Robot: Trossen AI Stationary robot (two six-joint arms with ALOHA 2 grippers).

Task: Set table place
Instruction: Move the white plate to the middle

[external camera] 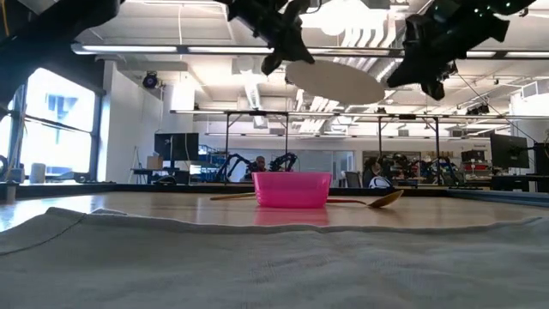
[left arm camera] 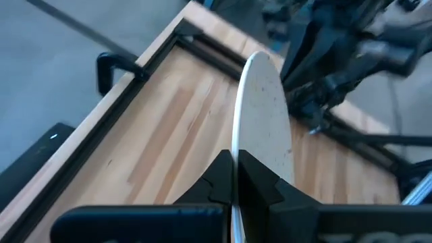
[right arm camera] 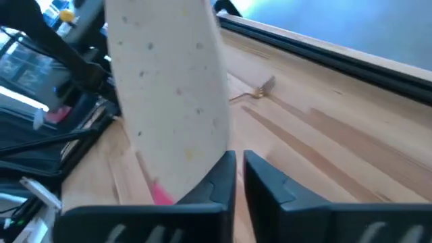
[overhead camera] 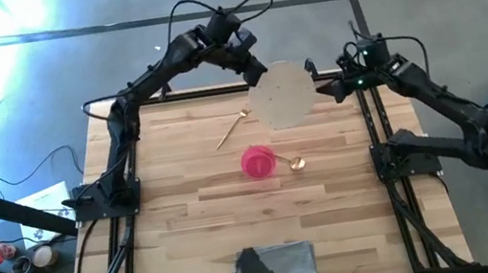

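The off-white speckled plate [overhead camera: 282, 94] hangs in the air over the far middle of the table [overhead camera: 188, 213]; the low view shows the plate [external camera: 336, 82] well above the wood. My left gripper [overhead camera: 257, 72] is shut on its far left rim. My right gripper [overhead camera: 321, 87] is shut, close beside the plate's right rim, with the plate [right arm camera: 169, 101] to one side of its fingers and not between them. The pink bowl [overhead camera: 258, 161] stands on the table's middle. The gold spoon [overhead camera: 292, 162] lies right of it, and the gold fork [overhead camera: 233, 128] lies farther back. My left gripper pinches the plate's rim [left arm camera: 235, 158] between its two fingers [left arm camera: 260, 181], one on each face. It comes from the table's far left side, slanting down. The plate is lifted clear of the table, near level and slightly tilted. My right gripper: I cannot tell whether it touches the plate's rim.
A grey folded cloth [overhead camera: 287, 262] lies at the near edge and fills the low view's foreground. The black rail frame [overhead camera: 375, 136] runs along both sides. Bare wood lies between the bowl and the cloth.
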